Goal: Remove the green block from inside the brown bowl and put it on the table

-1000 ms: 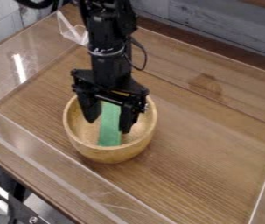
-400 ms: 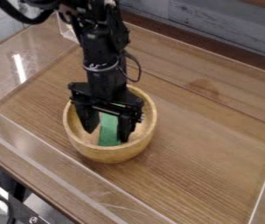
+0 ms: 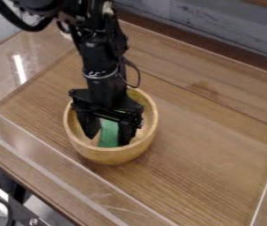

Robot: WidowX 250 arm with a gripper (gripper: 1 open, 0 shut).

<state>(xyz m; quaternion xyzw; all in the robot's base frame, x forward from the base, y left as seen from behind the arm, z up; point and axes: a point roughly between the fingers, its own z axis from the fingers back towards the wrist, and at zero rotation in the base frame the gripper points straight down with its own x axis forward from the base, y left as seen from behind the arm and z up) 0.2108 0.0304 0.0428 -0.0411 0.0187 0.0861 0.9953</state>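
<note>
One brown wood-grain table (image 3: 206, 154), extending beneath and on all sides of the pincer. One black robot arm, reaching down from the upper left, ending in the pincer. One round light-brown wooden bowl (image 3: 115, 156), smooth-rimmed, standing on the table directly below the pincer. One black pincer (image 3: 109, 134), lowered into the bowl, jaws wide apart, one finger on either side of the green block; whether either finger touches the block cannot be told. One green block (image 3: 108, 135), elongated, bright, inside the bowl, between the pincer's fingers and partly hidden by them, its visible part running toward the bowl's near side.
</note>
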